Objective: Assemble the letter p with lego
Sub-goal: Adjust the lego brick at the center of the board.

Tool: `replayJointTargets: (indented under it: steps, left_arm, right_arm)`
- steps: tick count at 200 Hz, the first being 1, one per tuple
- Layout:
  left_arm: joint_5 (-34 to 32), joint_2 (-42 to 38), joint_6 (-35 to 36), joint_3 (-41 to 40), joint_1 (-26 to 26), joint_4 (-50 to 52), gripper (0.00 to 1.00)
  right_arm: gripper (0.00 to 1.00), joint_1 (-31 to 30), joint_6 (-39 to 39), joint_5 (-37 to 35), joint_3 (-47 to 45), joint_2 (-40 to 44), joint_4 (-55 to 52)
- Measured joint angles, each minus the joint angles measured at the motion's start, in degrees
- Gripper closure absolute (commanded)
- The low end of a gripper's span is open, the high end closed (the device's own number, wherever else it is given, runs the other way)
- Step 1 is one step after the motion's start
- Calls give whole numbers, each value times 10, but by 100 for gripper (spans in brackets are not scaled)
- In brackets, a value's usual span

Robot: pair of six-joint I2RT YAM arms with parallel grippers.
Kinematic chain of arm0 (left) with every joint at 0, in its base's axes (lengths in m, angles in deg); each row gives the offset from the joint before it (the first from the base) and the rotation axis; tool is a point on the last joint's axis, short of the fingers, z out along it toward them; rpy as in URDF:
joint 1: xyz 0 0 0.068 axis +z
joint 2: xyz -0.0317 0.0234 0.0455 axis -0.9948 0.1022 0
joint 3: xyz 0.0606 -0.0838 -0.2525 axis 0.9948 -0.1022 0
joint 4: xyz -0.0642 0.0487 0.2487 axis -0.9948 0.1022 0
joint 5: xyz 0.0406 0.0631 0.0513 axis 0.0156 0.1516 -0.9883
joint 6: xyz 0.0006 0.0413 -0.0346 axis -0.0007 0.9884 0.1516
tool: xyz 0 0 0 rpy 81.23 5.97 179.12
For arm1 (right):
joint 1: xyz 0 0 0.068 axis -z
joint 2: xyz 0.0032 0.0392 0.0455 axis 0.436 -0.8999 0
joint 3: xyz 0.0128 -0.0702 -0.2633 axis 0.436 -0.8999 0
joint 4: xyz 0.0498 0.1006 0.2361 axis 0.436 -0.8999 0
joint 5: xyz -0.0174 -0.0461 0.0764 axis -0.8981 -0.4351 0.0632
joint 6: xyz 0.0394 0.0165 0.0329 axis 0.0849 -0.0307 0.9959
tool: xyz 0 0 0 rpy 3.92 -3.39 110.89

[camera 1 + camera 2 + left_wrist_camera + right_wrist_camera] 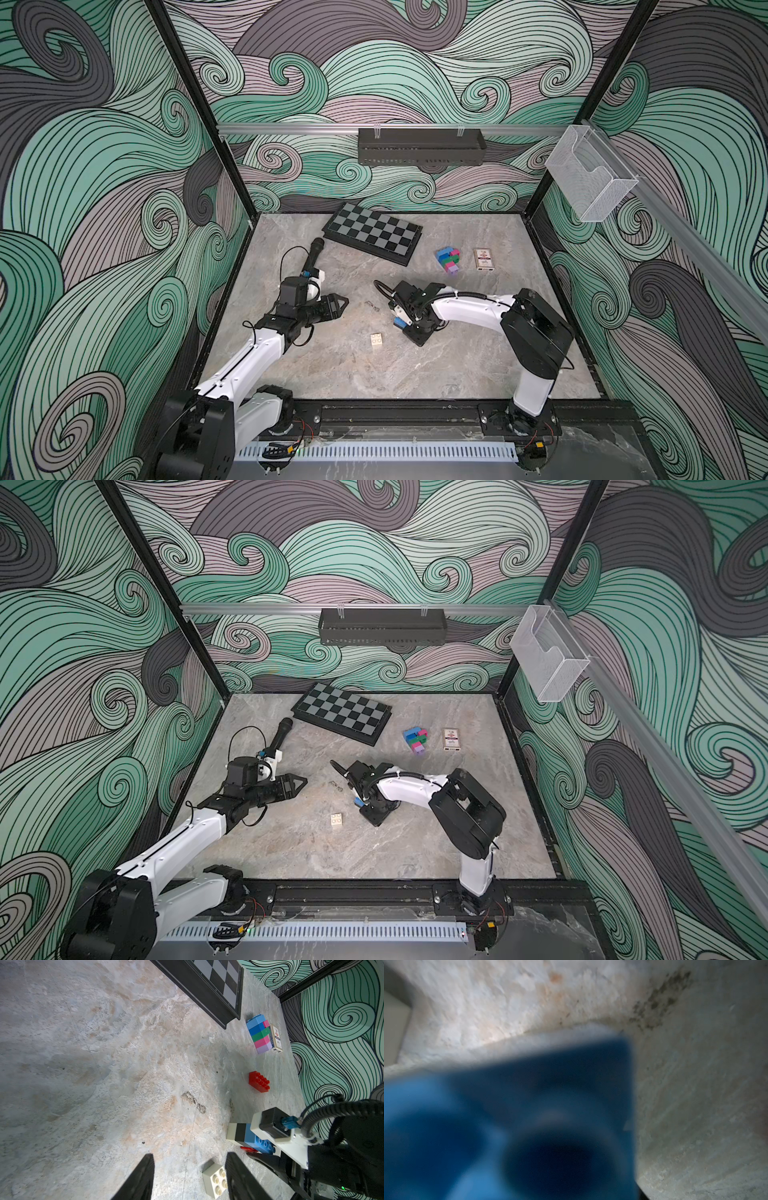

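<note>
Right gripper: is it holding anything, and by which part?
The right gripper sits low over the blue brick, but its fingertips are hidden. Whether it grips the brick, and where, cannot be told.

We see walls (104, 166) covered in swirling waves of teal, mint, mauve and dark grey, all lined in black. The table (415, 374) is grey marble with beige veins. At twelve o'clock the board (374, 230) is checkered black and grey with a black rim. At one o'clock the stack (449, 260) shows blue, green, pink and lilac. At two o'clock the box (483, 258) is cream with a maroon band. Just off centre towards seven o'clock sits a cream brick (376, 339). The left wrist view adds a red brick (259, 1081) and a row (251, 1136) running cream, black, blue.
</note>
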Motion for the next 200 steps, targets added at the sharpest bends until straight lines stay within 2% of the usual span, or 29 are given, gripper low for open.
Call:
replayJointTargets:
  steps: [26, 49, 67, 112, 165, 200]
  left_arm:
    - [0, 0, 0, 0, 0, 0, 44]
    - [0, 0, 0, 0, 0, 0, 44]
    - [0, 0, 0, 0, 0, 0, 44]
    - [0, 0, 0, 0, 0, 0, 44]
    - [0, 0, 2, 0, 0, 0, 44]
    - [0, 1, 4, 0, 0, 0, 44]
  right_arm:
    - [61, 1, 2, 0, -1, 1, 1]
    - [48, 2, 2, -1, -1, 1, 2]
    - [45, 4, 5, -3, 0, 1, 5]
    - [52, 10, 2, 1, 2, -2, 15]
    - [51, 10, -1, 2, 5, -4, 26]
    - [62, 10, -4, 3, 6, -5, 31]
